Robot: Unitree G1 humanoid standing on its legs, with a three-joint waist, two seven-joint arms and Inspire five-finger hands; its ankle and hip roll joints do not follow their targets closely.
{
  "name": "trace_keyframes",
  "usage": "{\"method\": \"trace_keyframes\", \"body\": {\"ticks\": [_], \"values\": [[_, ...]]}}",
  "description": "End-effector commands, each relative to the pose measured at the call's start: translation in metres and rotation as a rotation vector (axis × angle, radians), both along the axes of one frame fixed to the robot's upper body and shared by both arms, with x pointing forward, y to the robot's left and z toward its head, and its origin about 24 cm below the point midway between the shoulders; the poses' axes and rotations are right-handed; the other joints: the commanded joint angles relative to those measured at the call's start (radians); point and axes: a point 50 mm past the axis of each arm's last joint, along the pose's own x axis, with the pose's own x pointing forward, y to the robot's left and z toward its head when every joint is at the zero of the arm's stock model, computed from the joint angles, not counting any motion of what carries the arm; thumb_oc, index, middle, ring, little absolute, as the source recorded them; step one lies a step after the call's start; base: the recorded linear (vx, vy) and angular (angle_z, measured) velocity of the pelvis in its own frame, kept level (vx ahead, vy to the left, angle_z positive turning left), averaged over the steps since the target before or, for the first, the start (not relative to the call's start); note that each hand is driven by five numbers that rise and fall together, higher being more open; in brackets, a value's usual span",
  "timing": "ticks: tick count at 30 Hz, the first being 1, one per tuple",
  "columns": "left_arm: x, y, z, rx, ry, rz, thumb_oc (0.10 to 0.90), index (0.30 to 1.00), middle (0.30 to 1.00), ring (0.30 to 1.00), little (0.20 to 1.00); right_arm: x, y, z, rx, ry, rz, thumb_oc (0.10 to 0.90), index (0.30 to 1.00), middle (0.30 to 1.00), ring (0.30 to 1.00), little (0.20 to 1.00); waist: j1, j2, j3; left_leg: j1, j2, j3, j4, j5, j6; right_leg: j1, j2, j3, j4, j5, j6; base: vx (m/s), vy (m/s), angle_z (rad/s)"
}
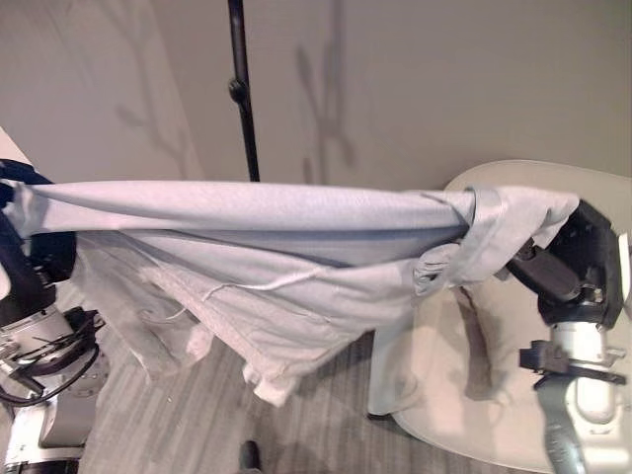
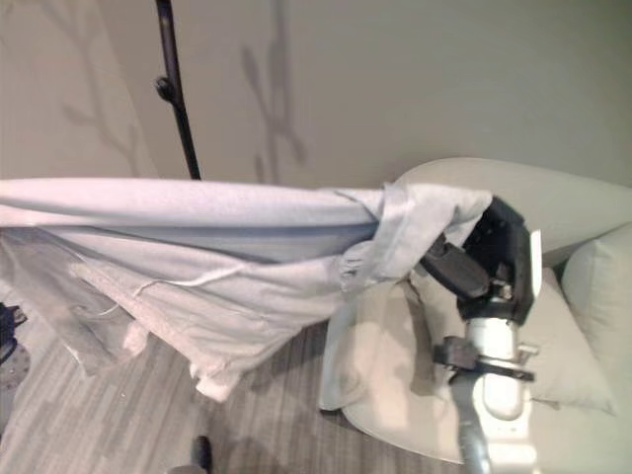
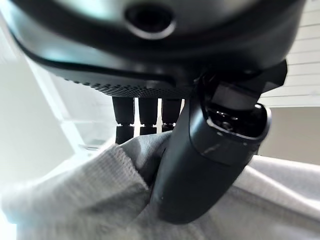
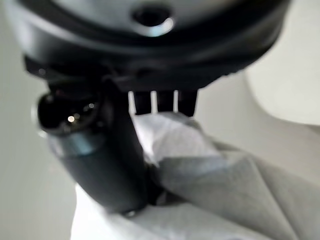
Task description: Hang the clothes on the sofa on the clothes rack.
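Both robot hands [image 3: 200,165] [image 4: 105,165] pinch garment [image 1: 257,247] (wrist views).

Soft, even light comes from my side of the room, so something branch-like out of view throws pale, branching shadows on the wall [image 1: 415,89] across the top of my head views. The grey garment [image 1: 267,247] lays a dim shadow on the floor [image 1: 197,415] and the sofa [image 1: 464,395] at lower middle. In my left wrist view hard white light washes out the left side behind my left hand [image 3: 200,165], whose thumb has a dull sheen, and in my right wrist view small glints sit on my right hand [image 4: 100,165].
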Motion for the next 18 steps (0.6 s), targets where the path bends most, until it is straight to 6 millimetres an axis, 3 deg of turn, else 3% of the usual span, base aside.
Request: {"method": "trace_keyframes", "body": {"ticks": [1, 3, 4, 5, 6, 7, 9, 10, 14, 18], "values": [[-0.011, 0.008, 0.05, 0.084, -0.25, 0.057, 0.4, 0.3, 0.3, 0.3, 0.3, 0.012, 0.005, 0.067, -0.205, -0.323, -0.05, 0.4, 0.3, 0.3, 0.3, 0.3, 0.042, 0.019, -0.095, 0.143, 0.058, -0.07, -0.054, -0.196, -0.056, -0.036, -0.025, -0.022, -0.045, 0.001, 0.081, 0.09, 0.504, -0.16], [-0.002, -0.001, 0.055, 0.088, -0.278, 0.012, 0.4, 0.3, 0.3, 0.3, 0.3, 0.008, 0.01, 0.063, -0.234, -0.312, -0.06, 0.4, 0.3, 0.3, 0.3, 0.3, 0.006, 0.008, -0.075, 0.173, 0.004, -0.065, -0.054, -0.203, -0.011, -0.055, 0.005, 0.002, 0.073, -0.045, 0.066, 0.02, 0.432, 0.11], [0.001, -0.004, 0.055, 0.083, -0.279, -0.003, 0.4, 0.3, 0.3, 0.3, 0.3, 0.007, 0.008, 0.063, -0.261, -0.308, -0.066, 0.4, 0.3, 0.3, 0.3, 0.3, -0.016, 0.01, -0.07, 0.185, -0.012, -0.078, -0.054, -0.199, 0.007, -0.079, 0.072, 0.059, 0.117, -0.109, 0.042, 0.03, 0.395, 0.4], [0.003, -0.005, 0.054, 0.075, -0.28, -0.007, 0.4, 0.3, 0.3, 0.3, 0.3, 0.006, 0.003, 0.066, -0.311, -0.306, -0.097, 0.4, 0.3, 0.3, 0.3, 0.3, -0.024, 0.027, -0.064, 0.205, -0.017, -0.078, -0.054, -0.201, 0.023, -0.14, 0.202, 0.111, 0.2, -0.22, 0.004, 0.08, 0.37, 0.44], [0.005, -0.004, 0.055, 0.076, -0.278, 0.004, 0.4, 0.3, 0.3, 0.3, 0.3, 0.007, 0.003, 0.067, -0.324, -0.31, -0.102, 0.4, 0.3, 0.3, 0.3, 0.3, -0.027, 0.031, -0.062, 0.211, -0.026, -0.077, -0.054, -0.199, 0.031, -0.162, 0.248, 0.106, 0.22, -0.247, -0.008, 0.07, 0.203, 0.22], [0.005, -0.004, 0.055, 0.075, -0.279, 0.004, 0.4, 0.3, 0.3, 0.3, 0.3, 0.007, 0.003, 0.067, -0.325, -0.311, -0.103, 0.4, 0.3, 0.3, 0.3, 0.3, -0.026, 0.032, -0.062, 0.212, -0.023, -0.075, -0.054, -0.201, 0.029, -0.164, 0.25, 0.107, 0.224, -0.252, -0.01, 0.03, 0.116, -0.01], [0.008, 0.0, 0.059, 0.071, -0.29, 0.022, 0.4, 0.3, 0.3, 0.3, 0.3, 0.011, 0.005, 0.071, -0.334, -0.335, -0.118, 0.4, 0.3, 0.3, 0.3, 0.3, -0.032, 0.04, -0.056, 0.22, -0.028, -0.076, -0.054, -0.198, 0.033, -0.21, 0.316, 0.066, 0.238, -0.285, -0.03, 0.05, 0.057, -0.15], [0.014, -0.002, 0.064, 0.061, -0.316, 0.005, 0.4, 0.3, 0.3, 0.3, 0.3, 0.015, 0.003, 0.078, -0.42, -0.37, -0.227, 0.4, 0.3, 0.3, 0.3, 0.3, -0.058, 0.038, -0.037, 0.235, -0.02, -0.102, -0.054, -0.2, 0.019, -0.273, 0.393, 0.119, 0.177, -0.289, -0.038, 0.1, -0.026, -0.23], [0.021, -0.008, 0.065, 0.063, -0.329, -0.017, 0.4, 0.3, 0.3, 0.3, 0.3, 0.013, -0.002, 0.091, -0.457, -0.436, -0.354, 0.4, 0.3, 0.3, 0.3, 0.3, -0.078, 0.031, -0.047, 0.239, -0.015, -0.123, -0.054, -0.206, 0.012, -0.25, 0.437, 0.217, 0.056, -0.265, -0.033, 0.11, -0.058, 0.37], [0.027, -0.007, 0.068, 0.089, -0.303, -0.008, 0.4, 0.3, 0.3, 0.3, 0.3, 0.017, -0.004, 0.104, -0.479, -0.5, -0.423, 0.4, 0.3, 0.3, 0.3, 0.3, -0.066, 0.048, -0.107, 0.248, 0.015, -0.115, -0.032, -0.221, -0.002, -0.158, 0.488, 0.221, -0.039, -0.282, -0.047, 0.23, -0.101, 0.1]]}}
